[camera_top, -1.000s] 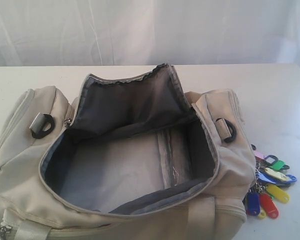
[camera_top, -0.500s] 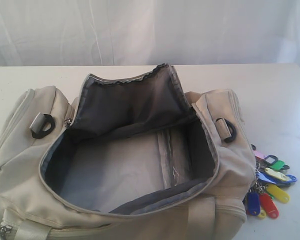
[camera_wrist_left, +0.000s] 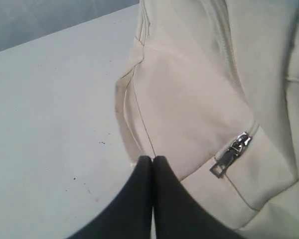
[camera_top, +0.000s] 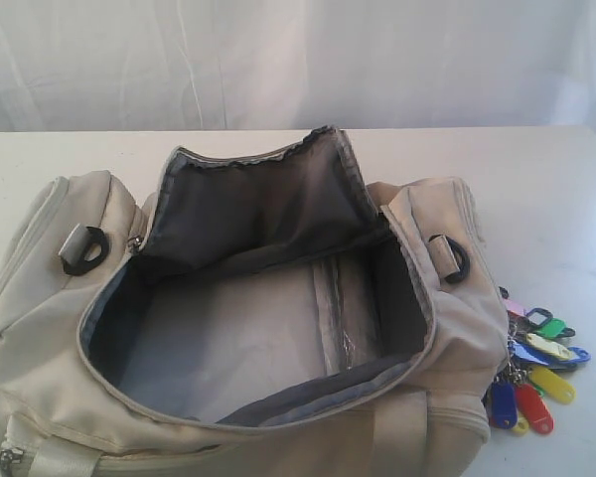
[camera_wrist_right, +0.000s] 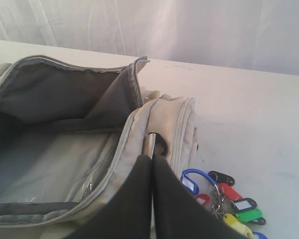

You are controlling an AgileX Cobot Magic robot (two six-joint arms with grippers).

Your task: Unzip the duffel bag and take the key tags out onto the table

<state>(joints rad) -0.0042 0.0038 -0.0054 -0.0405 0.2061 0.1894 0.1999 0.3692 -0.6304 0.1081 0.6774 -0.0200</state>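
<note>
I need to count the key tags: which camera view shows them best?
The exterior view: nearly the whole bunch of key tags lies on the table beside the bag. The right wrist view cuts the key tags off at its edge; the left wrist view shows none.

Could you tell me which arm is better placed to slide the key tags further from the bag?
Right, probably. The key tags lie on the table beside the right end of the bag, close to the shut right gripper. The left gripper, also shut, sits at the opposite end, by a side zipper.
</note>
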